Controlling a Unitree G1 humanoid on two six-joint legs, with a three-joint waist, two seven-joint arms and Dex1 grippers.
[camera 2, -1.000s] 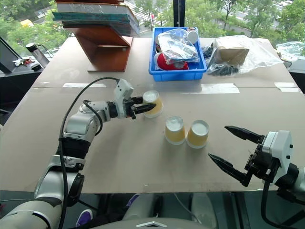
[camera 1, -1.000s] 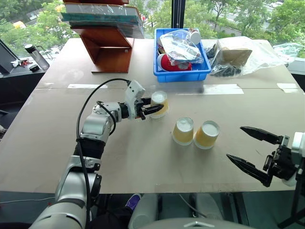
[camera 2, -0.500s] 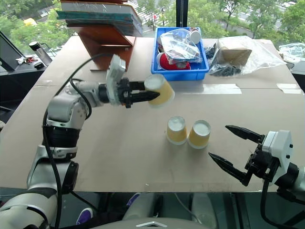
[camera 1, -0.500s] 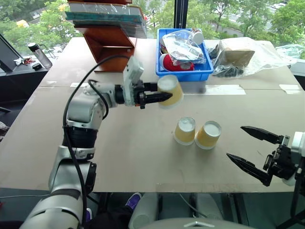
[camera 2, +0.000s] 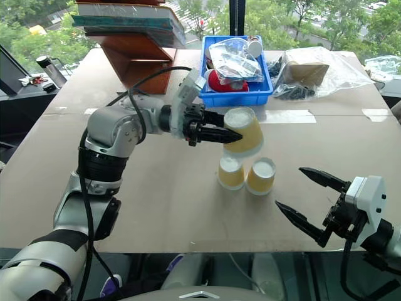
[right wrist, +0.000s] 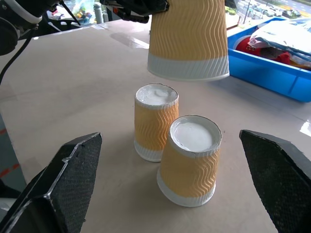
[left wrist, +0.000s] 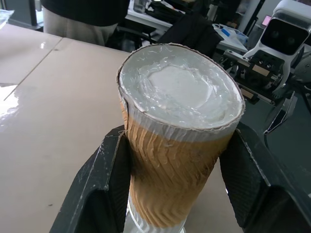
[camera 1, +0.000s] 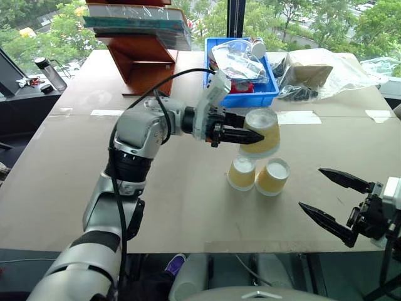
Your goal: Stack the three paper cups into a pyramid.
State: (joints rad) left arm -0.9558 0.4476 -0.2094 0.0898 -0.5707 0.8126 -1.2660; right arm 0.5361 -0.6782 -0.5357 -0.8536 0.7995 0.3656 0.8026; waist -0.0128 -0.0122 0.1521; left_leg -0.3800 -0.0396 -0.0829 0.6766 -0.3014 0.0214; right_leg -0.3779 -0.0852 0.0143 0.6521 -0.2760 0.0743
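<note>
1. Black two-finger right gripper (camera 1: 338, 204) hangs over the near right edge of the tan cardboard-covered table (camera 1: 188, 207), fingers spread wide, nothing in them. Likely parked so it stays out of the stacking path.
2. Two ribbed yellow-tan paper cups, the left base cup (camera 1: 242, 174) and the right base cup (camera 1: 272, 177), stand upside down, white bases up, touching side by side mid-table. That gives a flat two-cup footing for the pyramid.
3. Third ribbed yellow-tan paper cup (camera 1: 259, 132) is in the air just above and behind the base pair, also inverted. Left gripper (camera 1: 247, 136) is clamped on its ribbed sides, pointing roughly level, so the rim faces down for placement.
4. Blue plastic bin (camera 1: 241, 94) of clutter sits at the far edge, well apart.
</note>
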